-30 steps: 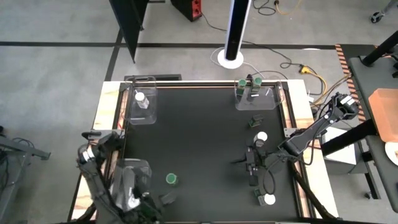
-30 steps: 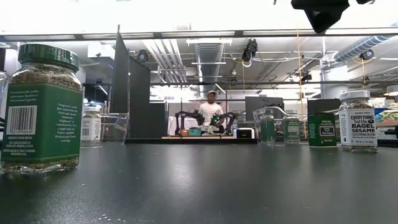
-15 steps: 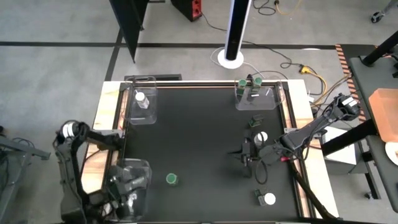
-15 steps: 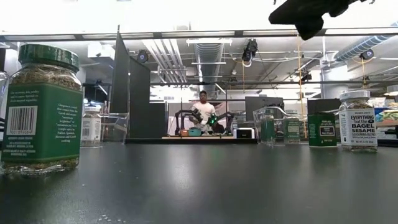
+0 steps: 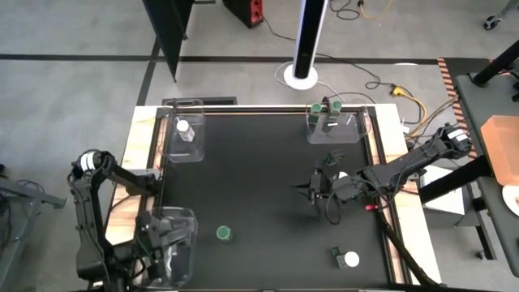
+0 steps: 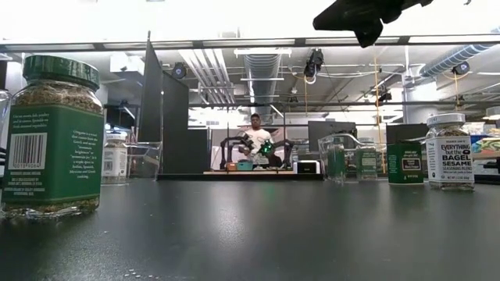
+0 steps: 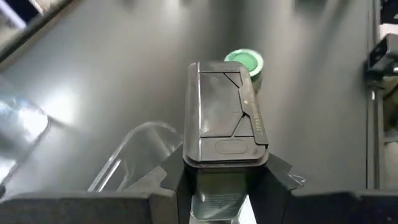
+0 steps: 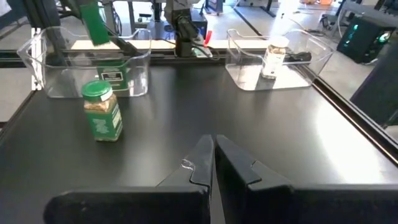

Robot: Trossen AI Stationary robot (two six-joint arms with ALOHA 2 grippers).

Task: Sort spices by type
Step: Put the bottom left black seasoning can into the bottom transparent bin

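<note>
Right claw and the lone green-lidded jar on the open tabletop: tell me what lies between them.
Nothing: bare black tabletop runs from the shut right claw to the green-lidded jar, shown in the high and right wrist views.

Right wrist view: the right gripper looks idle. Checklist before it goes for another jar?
1. Right gripper ready to grasp: not ok. It is shut and empty, so it must open first.
2. Round green-lidded spice jar graspable: ok. It stands upright and alone on the black table.
3. Left gripper hold: ok. It grips a rectangular spice container with a dark flip lid.
4. Left arm clear of that green-lidded jar: ok. It is over the clear plastic tray at the table's corner.
5. Round white-lidded jar by the right arm: cannot tell. The arm partly covers it.
</note>
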